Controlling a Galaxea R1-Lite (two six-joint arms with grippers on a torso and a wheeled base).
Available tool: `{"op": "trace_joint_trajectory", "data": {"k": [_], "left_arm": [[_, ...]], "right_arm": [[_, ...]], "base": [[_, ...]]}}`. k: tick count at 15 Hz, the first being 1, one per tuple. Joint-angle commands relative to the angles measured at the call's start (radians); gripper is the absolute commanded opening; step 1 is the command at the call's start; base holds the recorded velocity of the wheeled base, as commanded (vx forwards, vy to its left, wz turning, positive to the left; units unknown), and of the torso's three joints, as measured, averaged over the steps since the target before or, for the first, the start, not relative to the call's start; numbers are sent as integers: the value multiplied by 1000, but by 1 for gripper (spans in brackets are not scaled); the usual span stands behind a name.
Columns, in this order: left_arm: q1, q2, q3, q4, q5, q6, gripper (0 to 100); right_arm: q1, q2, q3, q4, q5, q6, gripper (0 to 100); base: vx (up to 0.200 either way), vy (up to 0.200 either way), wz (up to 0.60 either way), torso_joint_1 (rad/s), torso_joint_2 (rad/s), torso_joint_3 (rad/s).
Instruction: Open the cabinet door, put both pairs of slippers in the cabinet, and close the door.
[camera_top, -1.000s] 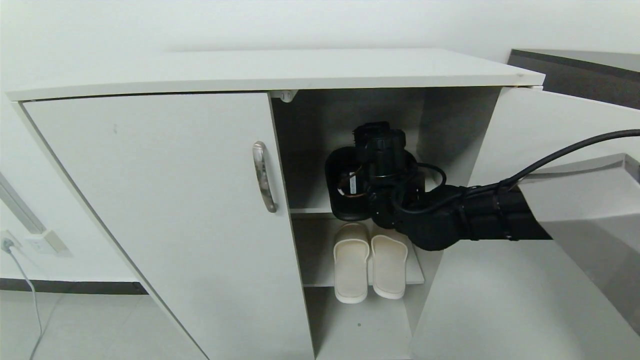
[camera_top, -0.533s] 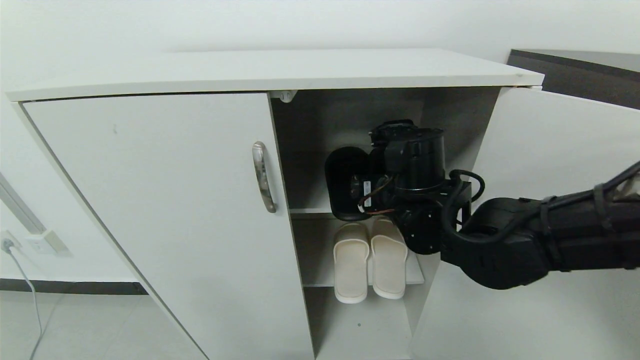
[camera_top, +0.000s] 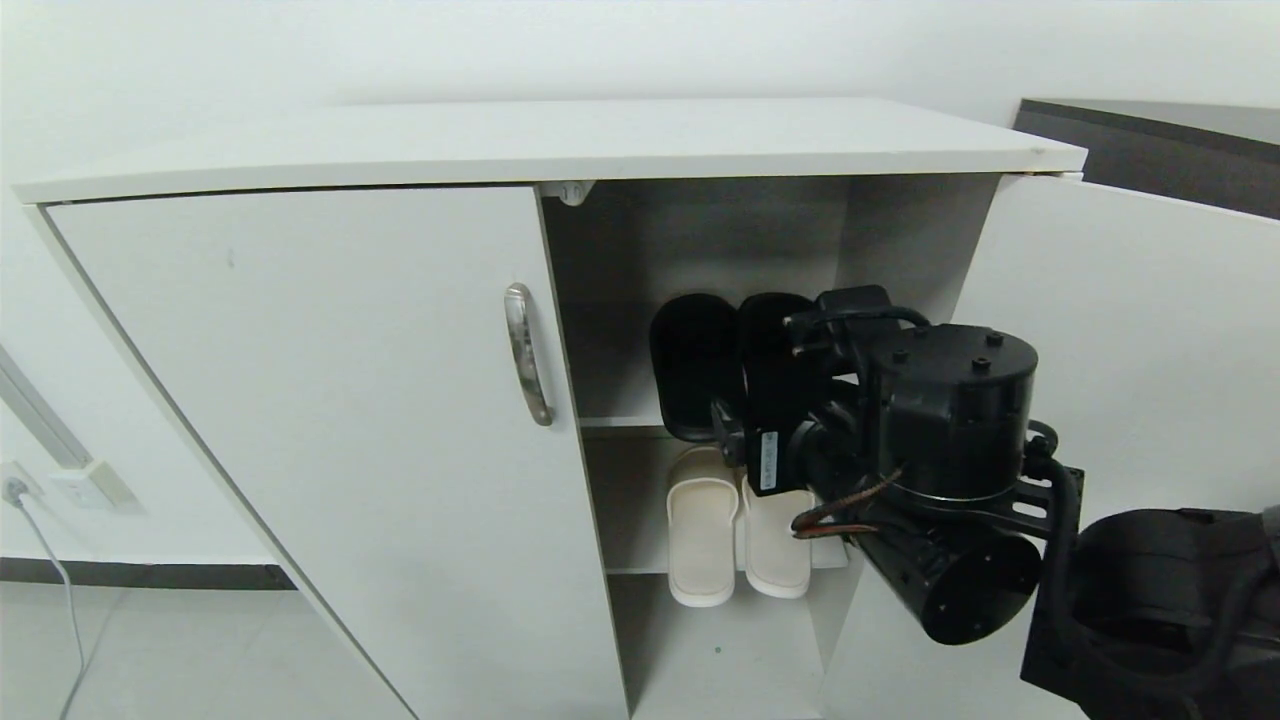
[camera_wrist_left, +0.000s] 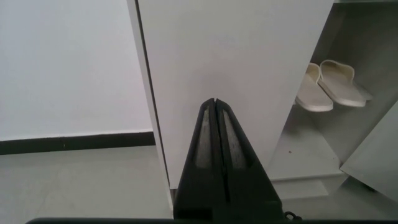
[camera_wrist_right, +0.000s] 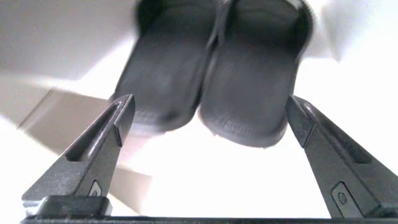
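Observation:
A pair of black slippers (camera_top: 700, 365) (camera_wrist_right: 211, 68) lies side by side on the cabinet's upper shelf. The white slippers (camera_top: 735, 525) (camera_wrist_left: 333, 84) rest on the shelf below. My right gripper (camera_top: 765, 420) (camera_wrist_right: 210, 106) is open just in front of the black pair, its fingers (camera_wrist_right: 99, 143) spread wide and holding nothing. The right door (camera_top: 1100, 330) stands open beside that arm. My left gripper (camera_wrist_left: 214, 102) is shut and empty, low in front of the closed left door (camera_top: 300, 400) (camera_wrist_left: 230, 56).
The closed door carries a metal handle (camera_top: 527, 352) at its inner edge. The cabinet's bottom compartment (camera_top: 720, 660) holds nothing. A wall socket (camera_top: 85, 485) with a cable sits low at the left, above bare floor.
My right arm has drawn back out of the cabinet toward the camera. The black slippers stay on the upper shelf, now uncovered.

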Motion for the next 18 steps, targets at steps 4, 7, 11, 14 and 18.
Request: {"op": "trace_joint_trajectory", "data": {"k": [4,7,11,14,18], "left_arm": [[-1,0,0,0,-1,1,0],[1,0,0,0,-1,1,0],[1,0,0,0,-1,1,0],[1,0,0,0,-1,1,0],[1,0,0,0,-1,1,0]], "right_arm": [[16,-25,28,-1,6,16,0],[25,-25,28,-9,7,18,0],[28,-25,39,-9,20,19,0],[28,-14,42,-9,23,19,0],[28,-11,42,-9,23,21,0]], "base": [[0,0,0,0,0,0],[0,0,0,0,0,0],[0,0,0,0,0,0],[0,0,0,0,0,0],[-100,0,0,1,4,1]]}}
